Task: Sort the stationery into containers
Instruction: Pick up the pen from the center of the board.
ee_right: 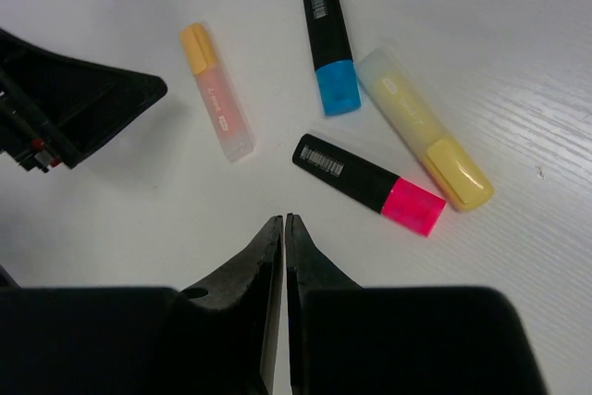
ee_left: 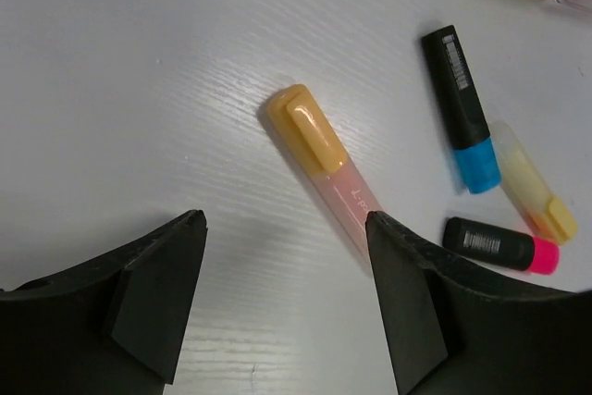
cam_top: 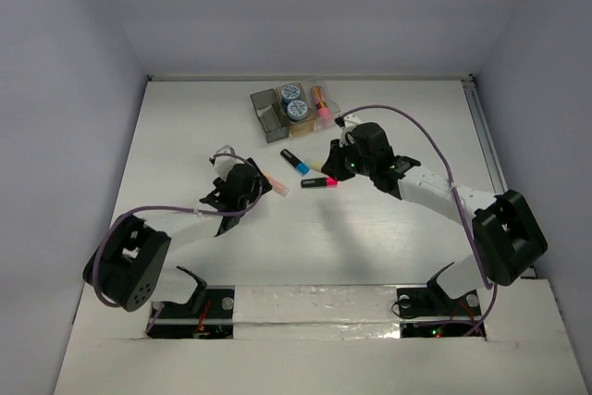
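Four highlighters lie loose mid-table: orange-yellow, blue with a black end, yellow and red-pink with a black end. My left gripper is open and empty; in its wrist view the orange-yellow highlighter lies just ahead, next to the right finger. My right gripper is shut and empty; in its wrist view the red-pink highlighter lies just beyond the tips. The three joined bins stand at the back, with two blue-white tubs in the amber one and a pink stick in the clear one.
The two grippers face each other across the cluster of highlighters; the left gripper's finger shows in the right wrist view. White walls close the table on three sides. Purple cables loop over both arms.
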Available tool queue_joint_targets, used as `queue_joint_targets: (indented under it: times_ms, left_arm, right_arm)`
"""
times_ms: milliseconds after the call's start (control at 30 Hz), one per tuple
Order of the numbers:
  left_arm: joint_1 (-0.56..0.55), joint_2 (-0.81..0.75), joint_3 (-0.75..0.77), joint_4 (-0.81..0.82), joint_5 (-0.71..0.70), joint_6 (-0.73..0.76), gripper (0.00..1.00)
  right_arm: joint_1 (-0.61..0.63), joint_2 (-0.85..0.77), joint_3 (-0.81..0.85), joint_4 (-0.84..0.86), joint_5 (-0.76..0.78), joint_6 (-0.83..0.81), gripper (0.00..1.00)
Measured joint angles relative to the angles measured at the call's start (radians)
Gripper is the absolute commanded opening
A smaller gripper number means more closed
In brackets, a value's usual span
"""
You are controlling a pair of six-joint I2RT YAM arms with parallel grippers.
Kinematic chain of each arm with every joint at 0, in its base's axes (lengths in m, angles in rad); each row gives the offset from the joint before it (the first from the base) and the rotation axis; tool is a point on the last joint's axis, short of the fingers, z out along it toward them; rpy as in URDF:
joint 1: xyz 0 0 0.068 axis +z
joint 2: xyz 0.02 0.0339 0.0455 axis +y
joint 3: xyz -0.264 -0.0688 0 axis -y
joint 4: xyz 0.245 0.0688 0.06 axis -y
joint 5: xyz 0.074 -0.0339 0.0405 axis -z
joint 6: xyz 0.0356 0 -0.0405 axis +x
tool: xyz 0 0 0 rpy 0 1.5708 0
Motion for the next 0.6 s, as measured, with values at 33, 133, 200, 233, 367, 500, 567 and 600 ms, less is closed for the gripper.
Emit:
queue_joint_targets:
  times_ms: [33,133,200,233,367,500,567,600]
  left_arm:
    - [-0.003,0.027,0.026,-0.016,-0.008,-0.013,0.67]
    - [-0.030,0.109,0.123,-0.067,-0.047,-0.048,0.67]
    - [-0.058,0.160,0.186,-0.095,-0.073,-0.067,0.67]
    - [-0.071,0.182,0.214,-0.111,-0.085,-0.074,0.67]
    - [-0.105,0.274,0.296,-0.150,-0.121,-0.093,0.66]
    - [-0.110,0.346,0.329,-0.171,-0.156,-0.099,0.65]
    - [-0.110,0.372,0.357,-0.174,-0.171,-0.101,0.64]
    - [-0.110,0.387,0.372,-0.174,-0.181,-0.100,0.63]
  right_arm:
    - [0.003,0.000,0.000,0.000,0.000,0.000,0.11]
    - [0.004,0.002,0.000,0.000,0.002,-0.003,0.11]
    - [0.004,0.005,0.001,0.000,0.002,-0.004,0.11]
    - [0.004,0.007,0.003,0.000,0.002,-0.004,0.11]
    - [0.004,0.019,0.008,0.001,0.005,-0.004,0.11]
    - [0.004,0.018,0.008,0.004,0.018,-0.007,0.11]
    - [0.004,0.014,0.007,0.004,0.023,-0.010,0.11]
    - [0.004,0.012,0.006,0.004,0.026,-0.012,0.11]
